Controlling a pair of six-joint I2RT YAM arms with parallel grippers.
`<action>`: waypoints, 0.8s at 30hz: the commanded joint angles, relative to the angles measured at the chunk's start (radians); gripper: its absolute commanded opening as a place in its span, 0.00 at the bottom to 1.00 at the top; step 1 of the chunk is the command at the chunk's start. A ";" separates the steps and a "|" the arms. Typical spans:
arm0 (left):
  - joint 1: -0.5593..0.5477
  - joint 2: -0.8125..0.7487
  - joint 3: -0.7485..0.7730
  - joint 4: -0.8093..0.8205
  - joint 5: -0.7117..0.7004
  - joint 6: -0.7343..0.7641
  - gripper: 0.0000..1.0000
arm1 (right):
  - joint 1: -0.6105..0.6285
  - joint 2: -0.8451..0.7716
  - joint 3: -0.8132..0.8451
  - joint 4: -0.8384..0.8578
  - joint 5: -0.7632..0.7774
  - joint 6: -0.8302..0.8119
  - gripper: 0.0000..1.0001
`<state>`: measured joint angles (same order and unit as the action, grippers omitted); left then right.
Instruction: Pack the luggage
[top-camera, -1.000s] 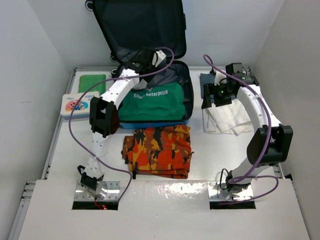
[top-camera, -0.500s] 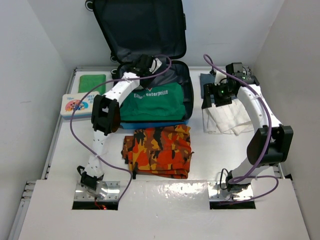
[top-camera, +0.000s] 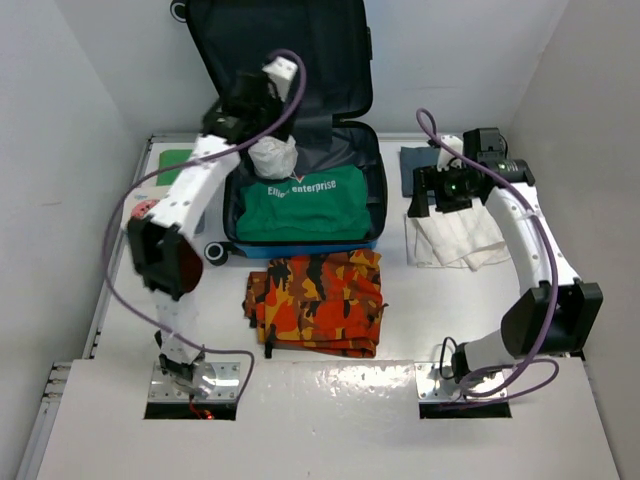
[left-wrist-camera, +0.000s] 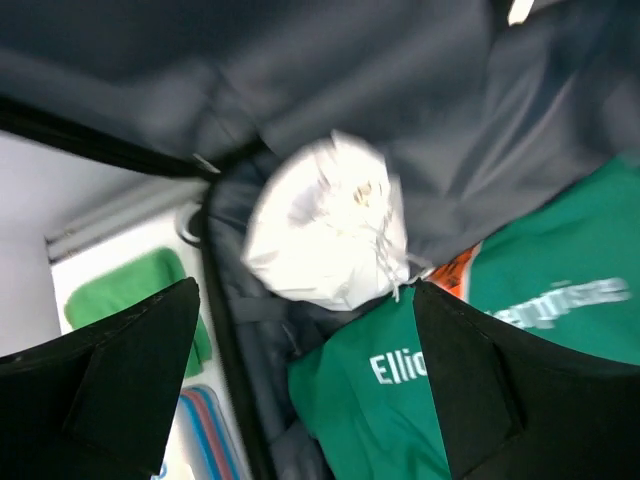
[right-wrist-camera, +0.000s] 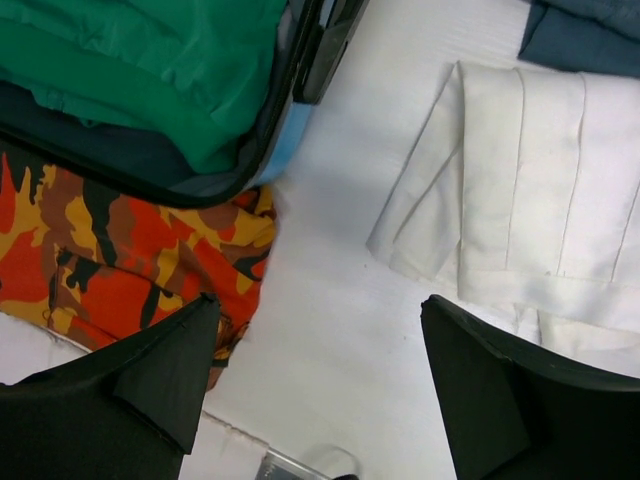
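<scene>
**Luggage open at the back of the table, both grippers empty**

The luggage (top-camera: 310, 50) stands at the back middle of the table (top-camera: 410, 320). Its lid is upright against the rear wall and its base lies flat, with dark lining showing in both. A strip of blue shell shows along the base's near rim, and a black wheel (top-camera: 213, 253) sits at its near left corner.

A folded green shirt (top-camera: 305, 205) with white lettering fills most of the base. A white bundle (top-camera: 272, 157) lies in the base's back left corner, touching the shirt's far edge.

The left gripper (left-wrist-camera: 305, 300) hangs above that corner, in front of the lid. Its fingers (left-wrist-camera: 130, 380) stand wide apart. The bundle lies below them, clear of both, so this gripper holds nothing. The left wrist view is blurred.

The right gripper (right-wrist-camera: 320, 300) hovers over bare table between the luggage's right side and a folded white cloth (right-wrist-camera: 520, 180). Its fingers are likewise spread wide, with nothing between them.

A camouflage cloth (top-camera: 315, 300) in orange, red and black lies just in front of the luggage, against its near rim. A blue-grey cloth (top-camera: 412, 165) lies behind the white cloth, to the right of the luggage. A green cloth (top-camera: 178, 160) lies to the left of the luggage, partly hidden by the left arm.
</scene>
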<state>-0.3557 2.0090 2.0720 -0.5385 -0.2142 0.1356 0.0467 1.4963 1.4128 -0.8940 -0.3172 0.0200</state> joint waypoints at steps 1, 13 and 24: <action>0.040 -0.185 -0.090 0.072 0.132 -0.110 0.91 | -0.011 -0.048 -0.046 0.024 0.003 -0.005 0.81; 0.049 -0.631 -0.670 0.081 0.184 -0.261 0.90 | -0.162 -0.058 -0.337 0.260 0.343 -0.068 0.83; 0.100 -0.681 -0.737 0.083 0.194 -0.261 0.90 | -0.113 0.191 -0.279 0.426 0.385 0.014 1.00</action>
<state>-0.2661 1.3716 1.3262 -0.4839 -0.0319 -0.1135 -0.0799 1.6279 1.0695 -0.5510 0.0303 0.0032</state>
